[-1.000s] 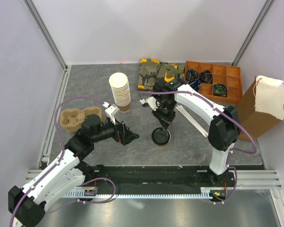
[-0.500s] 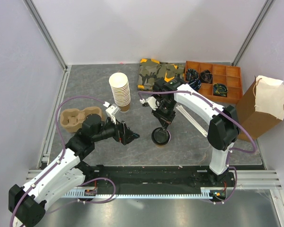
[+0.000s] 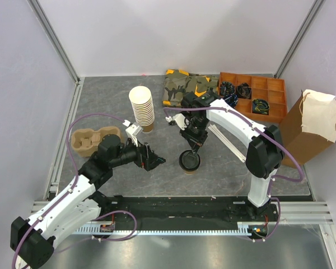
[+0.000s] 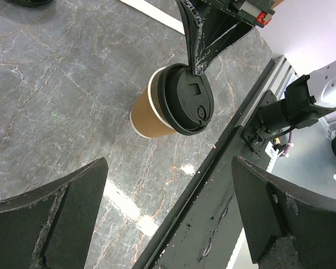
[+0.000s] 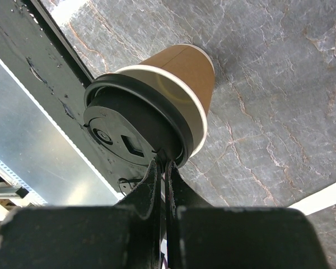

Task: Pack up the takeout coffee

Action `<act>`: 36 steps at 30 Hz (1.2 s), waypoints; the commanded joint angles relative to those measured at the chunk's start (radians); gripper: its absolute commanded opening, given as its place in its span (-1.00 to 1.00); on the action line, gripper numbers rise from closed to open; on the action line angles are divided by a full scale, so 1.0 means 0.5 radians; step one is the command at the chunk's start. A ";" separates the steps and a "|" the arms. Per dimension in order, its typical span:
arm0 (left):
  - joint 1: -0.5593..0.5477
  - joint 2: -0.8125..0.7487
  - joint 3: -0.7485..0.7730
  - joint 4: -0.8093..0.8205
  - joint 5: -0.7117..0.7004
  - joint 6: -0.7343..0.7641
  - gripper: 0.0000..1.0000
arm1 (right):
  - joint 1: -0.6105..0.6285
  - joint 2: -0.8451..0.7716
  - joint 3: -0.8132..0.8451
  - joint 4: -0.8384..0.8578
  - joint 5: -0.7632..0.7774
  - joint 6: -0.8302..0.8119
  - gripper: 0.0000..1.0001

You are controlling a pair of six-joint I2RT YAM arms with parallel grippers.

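The takeout coffee (image 3: 190, 162), a brown paper cup with a black lid, stands near the table's front middle. It also shows in the left wrist view (image 4: 148, 115) and in the right wrist view (image 5: 185, 73). My right gripper (image 3: 193, 148) is shut, and its fingertips (image 5: 157, 168) touch the far rim of the lid (image 5: 129, 126) from above. The right gripper also shows in the left wrist view (image 4: 197, 61), meeting the lid's edge (image 4: 186, 100). My left gripper (image 3: 155, 162) is open and empty, well above the table to the left of the cup and pointing at it (image 4: 169, 162).
A tall stack of lidless cups (image 3: 141, 107) stands behind the left gripper. A cardboard cup carrier (image 3: 95, 140) lies at the left. A camouflage cloth (image 3: 187, 87) and an orange compartment tray (image 3: 252, 95) are at the back. A brown paper bag (image 3: 311, 126) stands at the right. A black rail (image 4: 213, 213) runs along the front edge.
My left gripper has crept slightly to the right, toward the cup. The right gripper and the cup have stayed in place.
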 commanded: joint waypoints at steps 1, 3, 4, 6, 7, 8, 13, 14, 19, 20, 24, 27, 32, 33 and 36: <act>0.006 -0.017 0.024 0.094 -0.001 -0.059 0.97 | -0.033 -0.026 0.037 -0.205 -0.024 0.004 -1.00; 0.009 -0.023 0.018 0.094 0.002 -0.065 0.97 | -0.043 -0.041 0.034 -0.205 -0.021 0.007 -1.00; 0.009 -0.023 0.009 0.097 0.002 -0.068 0.97 | -0.046 -0.056 0.024 -0.208 -0.015 0.013 -1.00; 0.009 -0.017 0.009 0.107 0.008 -0.075 0.97 | -0.049 -0.066 0.012 -0.205 -0.005 0.010 -1.00; 0.009 -0.008 0.009 0.113 0.011 -0.072 0.97 | -0.052 -0.063 0.015 -0.205 -0.005 0.013 -1.00; 0.006 0.001 0.009 0.119 0.020 -0.069 0.97 | -0.055 -0.054 0.021 -0.205 -0.014 0.013 -1.00; 0.009 0.029 0.021 0.134 0.017 -0.041 0.97 | -0.052 -0.017 0.024 -0.208 -0.051 0.017 -1.00; 0.009 0.026 0.021 0.131 0.020 -0.041 0.97 | -0.049 -0.011 0.024 -0.205 -0.051 0.017 -1.00; 0.006 0.017 0.009 0.131 0.014 -0.065 0.97 | -0.052 0.020 0.006 -0.208 -0.054 0.004 -0.93; 0.009 0.023 0.009 0.131 0.011 -0.065 0.97 | -0.049 0.023 0.009 -0.205 -0.054 0.004 -0.91; 0.009 0.029 0.012 0.131 0.011 -0.062 0.97 | -0.052 0.045 0.006 -0.208 -0.051 0.007 -0.84; 0.009 0.029 0.012 0.131 0.011 -0.059 0.97 | -0.049 0.048 0.012 -0.208 -0.061 0.010 -0.80; 0.009 0.029 0.009 0.131 0.020 -0.062 0.97 | -0.052 0.063 0.018 -0.205 -0.073 0.016 -0.72; 0.006 0.029 0.006 0.131 0.020 -0.065 0.97 | -0.052 0.066 0.021 -0.208 -0.076 0.020 -0.69; 0.009 0.023 0.003 0.131 0.023 -0.062 0.97 | -0.052 0.066 0.030 -0.205 -0.073 0.023 -0.52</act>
